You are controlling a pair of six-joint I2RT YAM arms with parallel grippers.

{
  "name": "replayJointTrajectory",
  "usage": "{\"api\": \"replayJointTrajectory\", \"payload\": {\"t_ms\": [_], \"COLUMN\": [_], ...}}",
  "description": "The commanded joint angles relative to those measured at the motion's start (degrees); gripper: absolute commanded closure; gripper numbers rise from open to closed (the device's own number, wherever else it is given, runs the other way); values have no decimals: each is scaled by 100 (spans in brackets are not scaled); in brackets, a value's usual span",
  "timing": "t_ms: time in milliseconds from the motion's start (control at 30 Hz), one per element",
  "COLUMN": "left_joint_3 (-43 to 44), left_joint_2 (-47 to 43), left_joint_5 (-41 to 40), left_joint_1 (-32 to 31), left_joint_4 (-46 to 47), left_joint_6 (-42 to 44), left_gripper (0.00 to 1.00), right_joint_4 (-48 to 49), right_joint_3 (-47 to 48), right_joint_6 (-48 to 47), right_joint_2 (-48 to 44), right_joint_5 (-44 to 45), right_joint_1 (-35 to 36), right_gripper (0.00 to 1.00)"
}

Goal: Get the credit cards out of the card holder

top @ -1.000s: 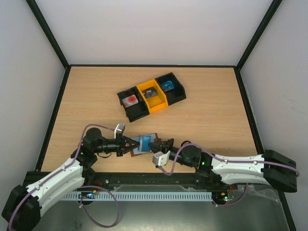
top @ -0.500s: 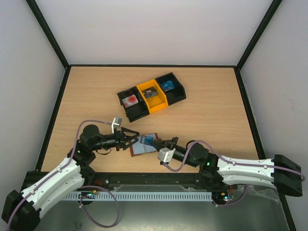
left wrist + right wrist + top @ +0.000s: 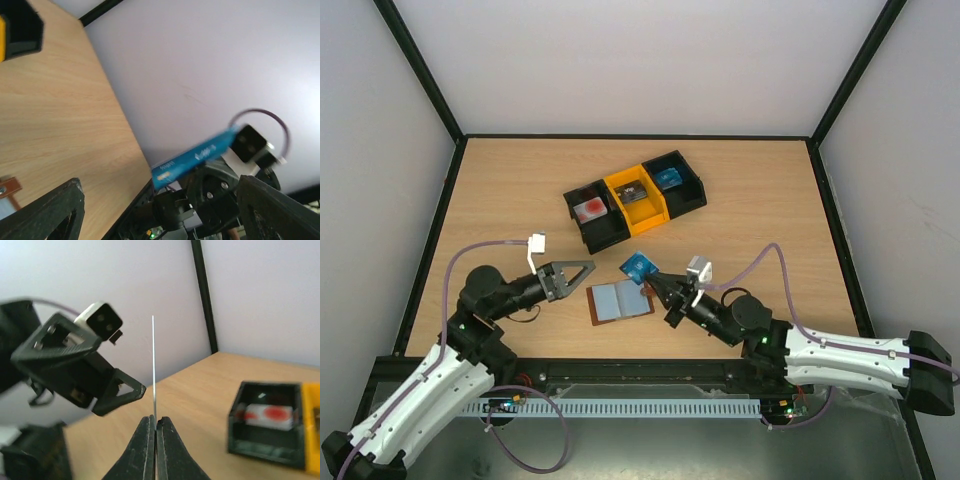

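Top external view puts the blue card [image 3: 638, 266] in the air just off the 1 o'clock corner of the card holder [image 3: 620, 300], clear of its sleeves. The right pincer [image 3: 657, 284] is pressed together on the card's lower edge. In the right wrist view the card shows edge-on, a thin upright line rising from the tips. The holder lies spread open on the tabletop [image 3: 750, 220], pale sleeves up; whether the dark grey card sits in one I cannot tell. The left pincer [image 3: 588, 271] is spread wide at the holder's 10 o'clock, touching nothing.

The step in hand looks like bringing this card back over the holder and holding it upright between both pincers. With so little of the card inside the pinch it could pivot or slip, so the grip should be kept firm and the move slow. A good place is above the holder, between the two pincers. Keep the card upright without letting go — dropped upright, it would likely topple or skid. Nothing pins the holder, so any brush on the way could shift it.
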Motion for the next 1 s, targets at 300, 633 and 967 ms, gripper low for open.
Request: {"api": "replayJointTrajectory", "payload": {"t_ms": [300,633,967], "left_joint_3": [-904,-1119,-1222], "left_joint_2": [-197,-106,-84], "left_joint_5": [785,637,894], "left_joint_1": [17,22,18], "left_joint_4": [1985,2438,2362], "left_joint_6": [-428,-654,-609], "left_gripper": [20,82,97], "right_joint_4": [3700,5519,4740], "right_joint_3": [-345,-366,-774], "right_joint_6": [6098,6843,7031], "right_joint_2": [1797,3344,2835], "right_joint_5": [59,-488,-65], "right_joint_1": [33,31,24], "right_gripper": [98,98,95]}}
